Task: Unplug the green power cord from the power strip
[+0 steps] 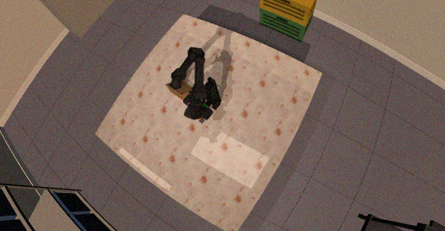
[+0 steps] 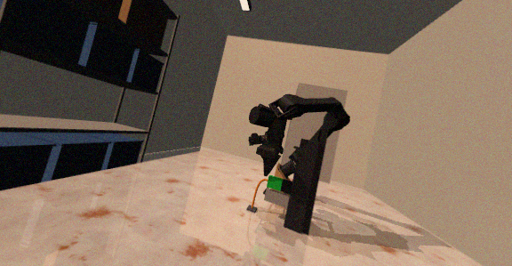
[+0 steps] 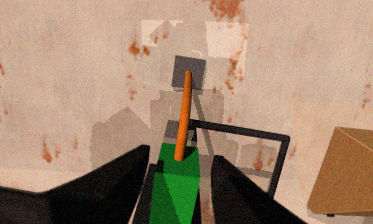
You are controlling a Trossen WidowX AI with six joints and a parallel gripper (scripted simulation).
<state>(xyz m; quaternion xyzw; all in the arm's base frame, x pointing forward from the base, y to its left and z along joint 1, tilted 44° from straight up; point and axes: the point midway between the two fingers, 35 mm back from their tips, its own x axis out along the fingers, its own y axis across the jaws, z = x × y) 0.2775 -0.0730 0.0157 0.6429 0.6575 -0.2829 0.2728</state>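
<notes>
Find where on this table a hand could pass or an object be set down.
Room: the table between the arm and its right edge in the top view, and around the pale rectangle. Crowded: around the green plug, straddled by the jaws, with the orange cord and wooden block close by.

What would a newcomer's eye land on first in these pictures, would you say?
The bright green plug, low in the wrist view between the black fingers of the hand, with a gap on each side. An orange cord runs from it across the blotchy beige surface. In the top view, a yellow-and-green crate stands beyond its upper edge.
</notes>
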